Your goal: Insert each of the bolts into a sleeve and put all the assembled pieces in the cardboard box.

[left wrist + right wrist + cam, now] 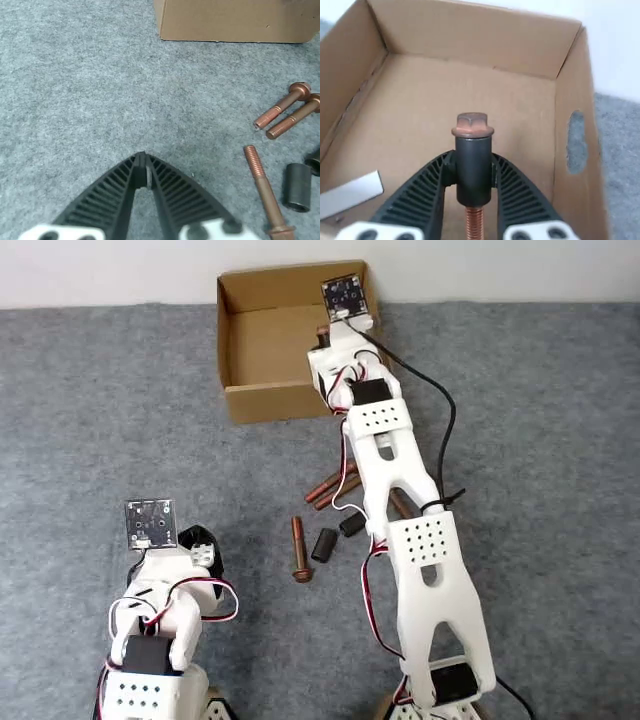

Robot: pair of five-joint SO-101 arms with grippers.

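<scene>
My right gripper (pixel 472 162) is shut on a black sleeve with a copper bolt (pixel 472 131) through it, held upright over the floor of the cardboard box (pixel 420 95). From above, that gripper (pixel 325 345) hangs over the box (pixel 260 340) near its right wall. My left gripper (pixel 141 159) is shut and holds nothing, low over the grey carpet near the front left (pixel 205 545). Loose copper bolts lie mid-table: one alone (pixel 298 548), two side by side (pixel 330 485). Two black sleeves (pixel 324 544) (pixel 352 524) lie next to them.
Another bolt (pixel 400 503) lies partly under the right arm. A white strip (pixel 350 195) lies on the box floor. In the left wrist view the paired bolts (pixel 285 107), the single bolt (pixel 265 192) and a sleeve (pixel 297 187) lie off to one side.
</scene>
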